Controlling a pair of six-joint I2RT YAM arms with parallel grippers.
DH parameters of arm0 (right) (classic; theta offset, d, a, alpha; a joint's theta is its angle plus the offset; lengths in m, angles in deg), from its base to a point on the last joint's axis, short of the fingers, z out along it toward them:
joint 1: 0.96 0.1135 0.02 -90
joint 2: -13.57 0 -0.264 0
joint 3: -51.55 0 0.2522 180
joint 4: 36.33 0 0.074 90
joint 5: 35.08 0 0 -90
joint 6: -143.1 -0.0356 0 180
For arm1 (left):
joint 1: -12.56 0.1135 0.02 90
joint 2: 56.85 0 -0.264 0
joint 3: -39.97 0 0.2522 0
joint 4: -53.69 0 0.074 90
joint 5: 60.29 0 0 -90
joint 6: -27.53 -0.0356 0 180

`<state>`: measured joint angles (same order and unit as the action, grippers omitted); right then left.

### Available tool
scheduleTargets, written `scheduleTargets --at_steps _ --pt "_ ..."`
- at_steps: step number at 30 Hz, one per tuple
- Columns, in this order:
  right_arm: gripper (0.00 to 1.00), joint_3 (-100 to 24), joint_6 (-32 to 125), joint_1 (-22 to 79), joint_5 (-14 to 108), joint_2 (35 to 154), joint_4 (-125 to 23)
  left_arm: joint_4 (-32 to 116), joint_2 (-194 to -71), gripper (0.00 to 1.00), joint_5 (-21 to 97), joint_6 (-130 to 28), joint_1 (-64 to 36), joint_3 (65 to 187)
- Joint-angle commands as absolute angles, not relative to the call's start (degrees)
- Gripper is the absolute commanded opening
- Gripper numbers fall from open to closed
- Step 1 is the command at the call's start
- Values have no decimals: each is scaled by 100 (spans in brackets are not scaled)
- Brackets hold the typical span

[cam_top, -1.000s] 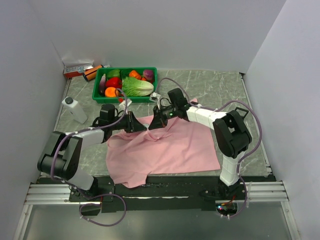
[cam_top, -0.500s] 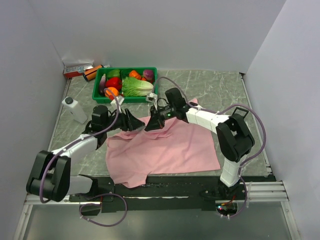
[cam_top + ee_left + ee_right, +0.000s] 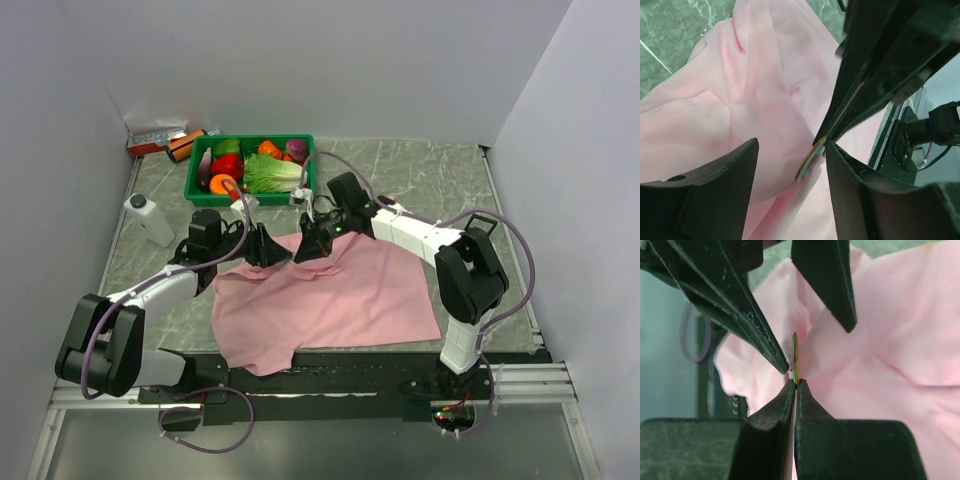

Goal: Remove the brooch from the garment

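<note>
The pink garment point(image 3: 330, 300) lies spread on the table, its far edge lifted between the two arms. The brooch point(image 3: 795, 360) is a thin yellow-and-white disc seen edge-on, still on the cloth; it also shows in the left wrist view point(image 3: 809, 161). My right gripper point(image 3: 796, 382) is shut on the brooch's lower edge and holds it above the garment point(image 3: 900, 330). My left gripper point(image 3: 792, 165) is open, its fingers on either side of the brooch and the pinched cloth point(image 3: 740, 100). In the top view the left gripper point(image 3: 270, 246) and right gripper point(image 3: 305, 250) meet tip to tip.
A green bin point(image 3: 196, 190) of toy vegetables stands at the back. A white bottle point(image 3: 148, 218) stands at the left, and a small box and orange can point(image 3: 165, 142) lie in the far left corner. Grey walls enclose the table.
My left gripper has risen a little and opened wider, and its jaws now straddle the brooch. The right gripper has barely moved.
</note>
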<state>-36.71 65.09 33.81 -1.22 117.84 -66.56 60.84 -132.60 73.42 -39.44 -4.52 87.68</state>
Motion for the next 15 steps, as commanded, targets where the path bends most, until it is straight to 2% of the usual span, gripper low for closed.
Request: scheduleTargets --at_steps 1,2,9,15 --pt "0 -4979 8418 3271 602 11472 -8617 6506 -13174 62 7558 -4120 -502 8704" --pt "0 -5157 8526 3236 683 11516 -9178 6602 -13174 63 7611 -4094 -528 8686" --pt "0 -6010 8563 3314 1544 11701 -10404 6788 -13226 63 7692 -4339 -949 8712" --pt "0 -6126 8334 3516 2020 11675 -10458 6963 -13244 65 7217 -4234 -985 8704"
